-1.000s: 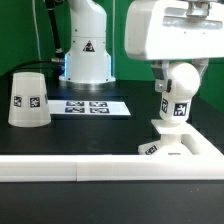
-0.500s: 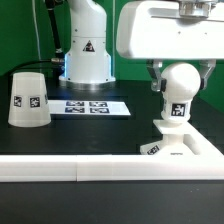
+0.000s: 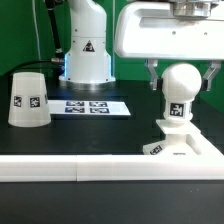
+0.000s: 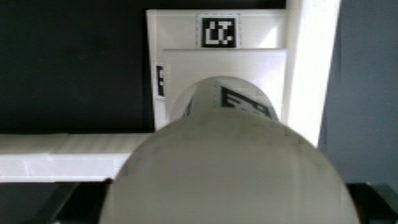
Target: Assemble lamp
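The ball-shaped bulb (image 3: pixel 183 85) stands upright with its tagged neck in the flat square base (image 3: pixel 190 148) at the exterior view's right. My gripper (image 3: pixel 181 72) comes down from above, with one finger on each side of the ball, shut on it. In the wrist view the bulb (image 4: pixel 222 165) fills the space between the fingers, and the base (image 4: pixel 214 60) with its tag lies beyond it. The cup-like shade (image 3: pixel 28 98) stands mouth down, alone, at the exterior view's left.
The marker board (image 3: pixel 90 106) lies flat in the middle of the table. The long white border rail (image 3: pixel 60 170) runs along the front edge, close to the base. The arm's own pedestal (image 3: pixel 85 50) stands at the back.
The gripper has turned about its vertical axis over the bulb, so its body shows wider. The tag on the bulb's neck has shifted slightly to the left. The base has shifted slightly to the right; the shade has not moved.
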`<control>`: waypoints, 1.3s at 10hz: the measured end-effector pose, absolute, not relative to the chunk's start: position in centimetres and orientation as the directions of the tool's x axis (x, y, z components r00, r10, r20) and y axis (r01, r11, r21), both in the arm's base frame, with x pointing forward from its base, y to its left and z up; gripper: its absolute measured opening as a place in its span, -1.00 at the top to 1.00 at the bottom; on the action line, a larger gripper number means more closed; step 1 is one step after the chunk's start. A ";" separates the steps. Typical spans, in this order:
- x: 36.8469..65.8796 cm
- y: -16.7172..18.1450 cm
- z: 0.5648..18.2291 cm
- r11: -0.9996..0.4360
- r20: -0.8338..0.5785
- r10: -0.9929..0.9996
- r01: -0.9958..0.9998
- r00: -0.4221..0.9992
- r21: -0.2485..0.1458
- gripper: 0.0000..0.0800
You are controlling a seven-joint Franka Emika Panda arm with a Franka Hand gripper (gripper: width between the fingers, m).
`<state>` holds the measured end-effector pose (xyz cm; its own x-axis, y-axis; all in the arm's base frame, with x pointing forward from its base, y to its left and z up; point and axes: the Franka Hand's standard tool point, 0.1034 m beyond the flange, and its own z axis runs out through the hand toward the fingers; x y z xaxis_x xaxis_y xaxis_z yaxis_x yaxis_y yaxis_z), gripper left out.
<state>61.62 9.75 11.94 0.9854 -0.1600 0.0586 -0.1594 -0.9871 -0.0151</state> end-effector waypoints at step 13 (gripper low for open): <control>60.8 10.5 11.7 -0.316 -0.129 -0.941 -0.949 0.313 0.005 -0.45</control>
<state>60.84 10.54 11.67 0.3129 -0.9410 -0.1290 -0.9487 -0.3162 0.0053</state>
